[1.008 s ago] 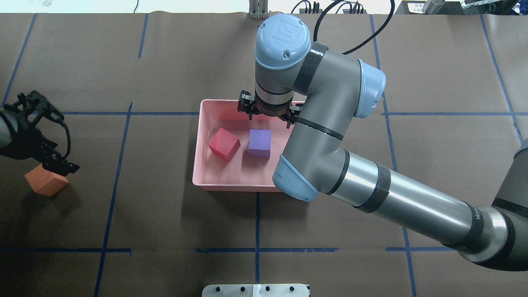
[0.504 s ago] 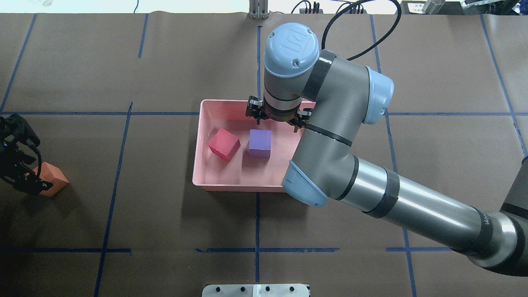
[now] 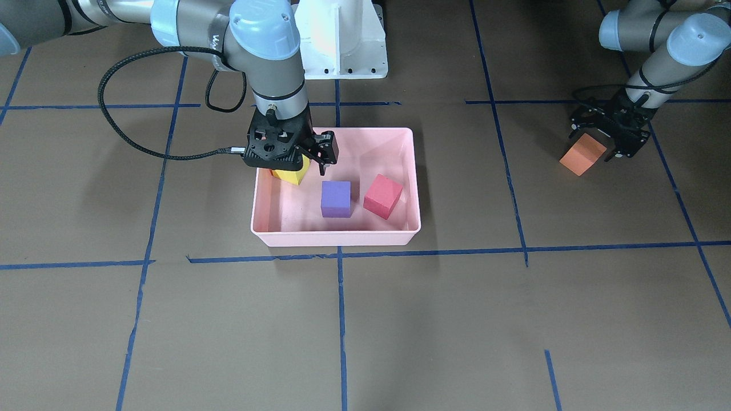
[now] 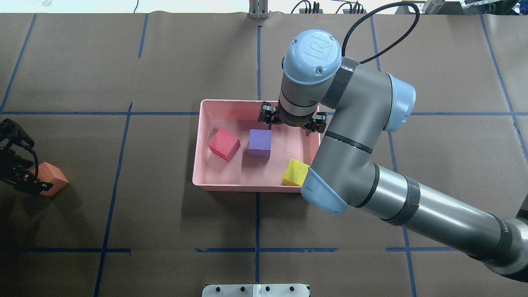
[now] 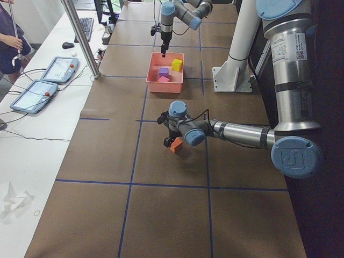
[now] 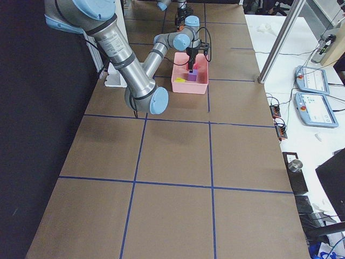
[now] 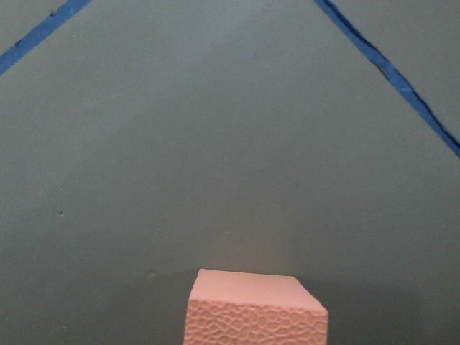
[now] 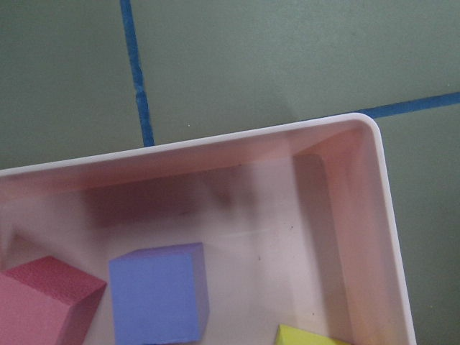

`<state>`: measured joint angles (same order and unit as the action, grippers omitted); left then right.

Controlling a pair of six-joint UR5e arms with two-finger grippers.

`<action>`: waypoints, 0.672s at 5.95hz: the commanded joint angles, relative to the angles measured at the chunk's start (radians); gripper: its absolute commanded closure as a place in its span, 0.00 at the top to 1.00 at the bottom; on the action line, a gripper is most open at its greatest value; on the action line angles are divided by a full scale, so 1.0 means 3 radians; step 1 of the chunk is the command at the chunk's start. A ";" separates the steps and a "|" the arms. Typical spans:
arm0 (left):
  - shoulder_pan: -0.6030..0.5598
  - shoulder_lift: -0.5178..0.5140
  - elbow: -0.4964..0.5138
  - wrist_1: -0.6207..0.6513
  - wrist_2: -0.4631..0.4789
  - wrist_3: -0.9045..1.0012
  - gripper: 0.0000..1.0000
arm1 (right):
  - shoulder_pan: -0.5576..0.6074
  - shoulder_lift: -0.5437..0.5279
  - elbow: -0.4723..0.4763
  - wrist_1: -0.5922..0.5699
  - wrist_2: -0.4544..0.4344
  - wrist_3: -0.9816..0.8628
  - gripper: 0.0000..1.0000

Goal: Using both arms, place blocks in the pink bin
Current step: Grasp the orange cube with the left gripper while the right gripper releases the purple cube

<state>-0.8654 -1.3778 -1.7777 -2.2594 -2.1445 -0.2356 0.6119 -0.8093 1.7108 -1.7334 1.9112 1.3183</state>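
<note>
Now the yellow block (image 4: pixel 295 172) lies released in the pink bin (image 3: pixel 337 238), with the right gripper (image 3: pixel 297 162) above it, fingers wide. The left gripper (image 3: pixel 611 137) has dropped to the orange block (image 3: pixel 582 155) on the desk, perhaps straddling it; I cannot tell its grip.

the bin (image 4: pixel 231 186) is pale pink; blocks: purple (image 4: pixel 260 142), red-pink (image 4: pixel 224 143), yellow (image 4: pixel 295 172), pebbled orange (image 4: pixel 53 175); brown table (image 4: pixel 165 222) with blue tape lines (image 4: pixel 257 222).
</note>
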 commanded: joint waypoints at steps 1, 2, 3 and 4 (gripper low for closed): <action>0.0026 -0.0014 0.0066 -0.0016 0.0000 -0.0134 1.00 | 0.0000 -0.0053 0.0019 0.0000 0.0006 -0.0002 1.00; 0.0047 -0.0029 0.0137 -0.0016 0.0000 -0.0135 1.00 | 0.0000 -0.0053 0.0019 0.0000 0.0006 -0.0007 1.00; 0.0067 -0.0050 0.0203 -0.0016 0.0000 -0.0140 0.97 | 0.0000 -0.0053 0.0019 0.0005 0.0006 -0.0007 1.00; 0.0072 -0.0075 0.0214 -0.0011 -0.0005 -0.0140 0.88 | 0.0000 -0.0053 0.0024 0.0000 0.0006 -0.0007 1.00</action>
<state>-0.8466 -1.3934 -1.7218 -2.2637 -2.1450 -0.2767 0.6121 -0.8250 1.7171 -1.7327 1.9128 1.3163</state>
